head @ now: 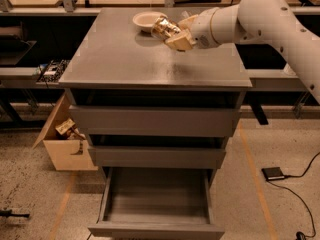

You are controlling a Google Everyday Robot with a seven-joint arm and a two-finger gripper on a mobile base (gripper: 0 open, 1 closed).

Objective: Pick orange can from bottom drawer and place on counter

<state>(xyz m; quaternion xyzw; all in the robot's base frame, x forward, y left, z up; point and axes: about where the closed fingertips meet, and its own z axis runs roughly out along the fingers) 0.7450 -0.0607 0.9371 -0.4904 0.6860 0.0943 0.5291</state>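
Note:
The orange can [163, 27] is a shiny gold can with dark print, held tilted in my gripper [172, 33] just above the counter [125, 59] near its back edge, right of centre. The gripper's tan fingers [180, 40] are shut on the can; the white arm [260, 14] reaches in from the right. The bottom drawer [157, 199] stands pulled open at the foot of the cabinet, and its inside looks bare.
A pale bowl [146, 20] sits on the counter just behind and left of the can. An open cardboard box [62, 141] stands on the floor left of the cabinet. A small black box with a cable [273, 173] lies on the floor at right. Workbenches run behind.

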